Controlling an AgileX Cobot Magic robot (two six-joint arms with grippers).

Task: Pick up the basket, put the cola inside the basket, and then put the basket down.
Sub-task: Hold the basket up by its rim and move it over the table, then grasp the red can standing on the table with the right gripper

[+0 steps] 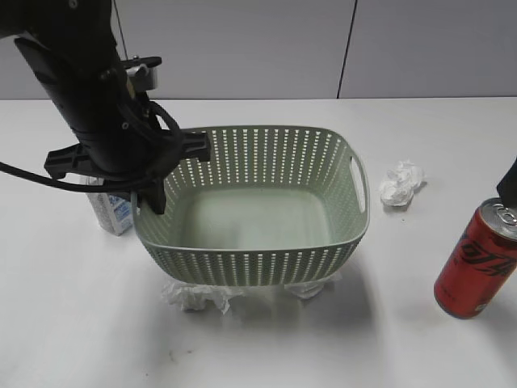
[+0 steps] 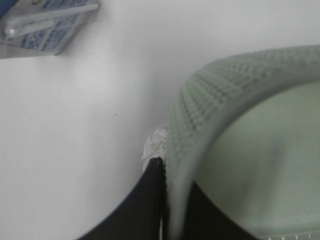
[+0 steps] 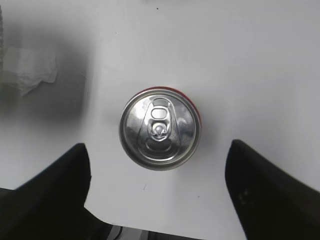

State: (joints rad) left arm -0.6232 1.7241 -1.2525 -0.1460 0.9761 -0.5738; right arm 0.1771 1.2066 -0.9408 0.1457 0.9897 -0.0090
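The pale green basket (image 1: 242,267) is held up above the middle of the white table, and its rim fills the right of the left wrist view (image 2: 225,85). My left gripper (image 1: 153,194) is shut on the basket's left rim, one finger outside and one inside the wall (image 2: 172,170). The red cola can (image 1: 477,259) stands upright at the right edge. My right gripper (image 3: 158,150) is open and empty above the can's silver top (image 3: 160,129), one finger on each side, not touching it.
A blue-and-white drink carton (image 1: 113,212) stands just left of the basket, behind my left arm, and shows in the left wrist view (image 2: 47,25). Crumpled tissues lie under the basket's front edge (image 1: 194,295) and to its right (image 1: 401,182).
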